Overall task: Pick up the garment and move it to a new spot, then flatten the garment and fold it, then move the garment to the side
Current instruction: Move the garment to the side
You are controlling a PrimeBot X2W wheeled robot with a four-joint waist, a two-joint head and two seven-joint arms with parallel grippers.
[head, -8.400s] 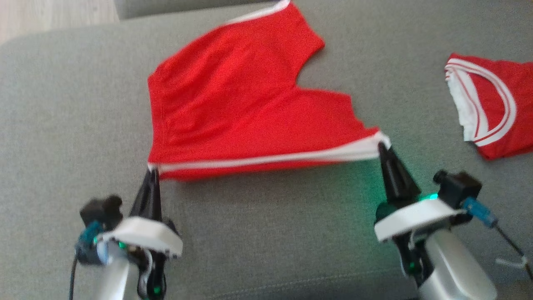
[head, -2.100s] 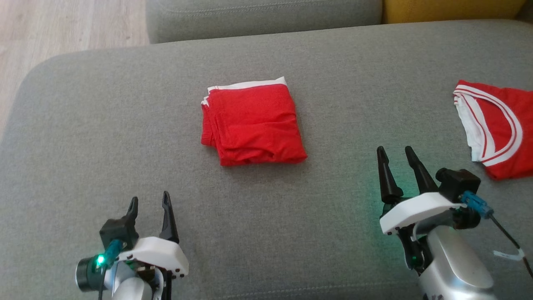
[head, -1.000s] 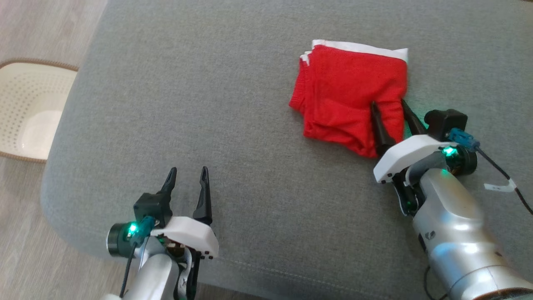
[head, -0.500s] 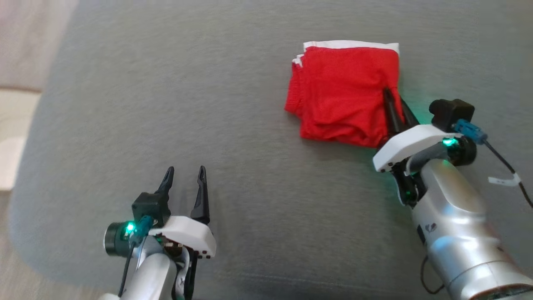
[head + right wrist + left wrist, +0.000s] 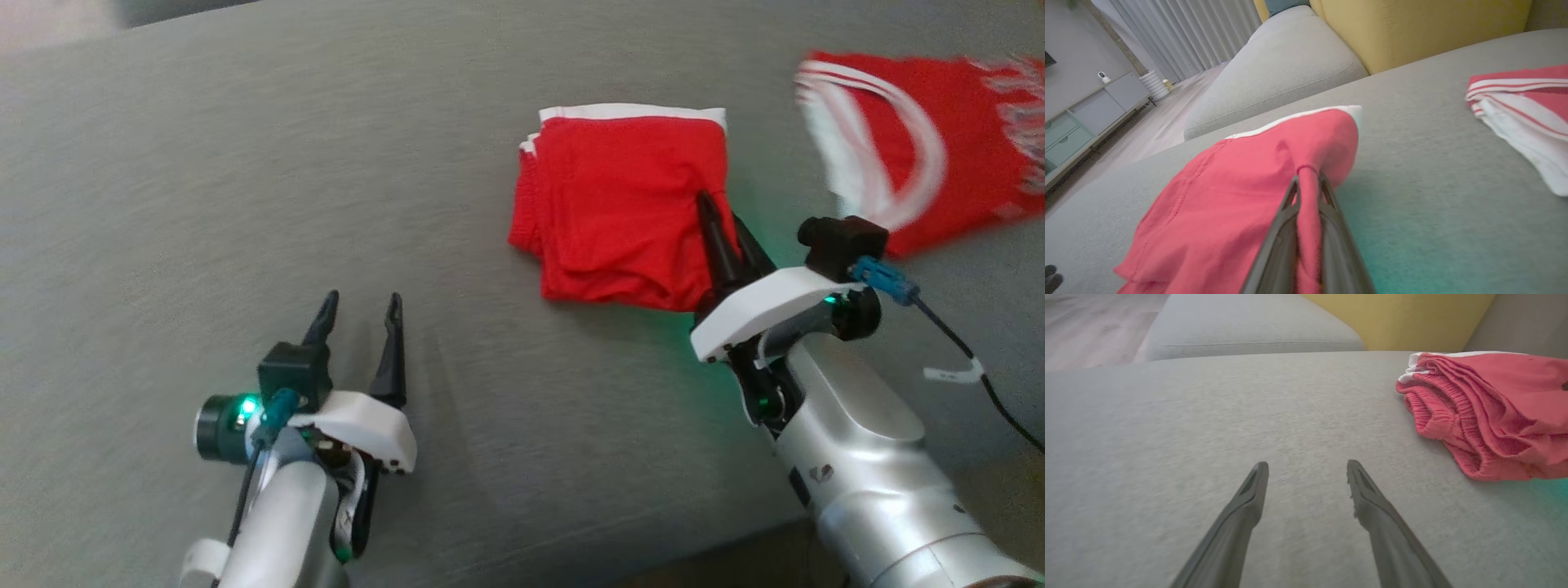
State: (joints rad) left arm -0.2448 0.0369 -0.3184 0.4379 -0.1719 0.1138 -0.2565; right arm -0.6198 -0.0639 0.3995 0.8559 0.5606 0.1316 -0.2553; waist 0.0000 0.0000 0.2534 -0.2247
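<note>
The right end effector has its two dark fingers pinched together on the near right edge of the folded red garment. In the right wrist view a ridge of red cloth runs between the fingers and rises in a small peak at the tips of the right end effector. The rest of the garment spreads ahead of those tips and off to their left, lying on the grey sofa seat with its white band on the far side.

The right arm's silver forearm comes in from the lower right corner of the head view and slants up and to the left. Its white wrist housing sits just behind the garment's near edge, with the fingers angled low towards the seat. A second red garment with white stripes lies beyond and to the right of this end effector, apart from it.

The left end effector has its fingers spread wide and holds nothing. Its arm rises from the bottom left of the head view with the fingers pointing away from the robot. In the left wrist view the left end effector sits low over bare seat fabric; whether the tips touch it cannot be told. The garment lies ahead of it and to its right, well apart, with a yellow cushion beyond.
</note>
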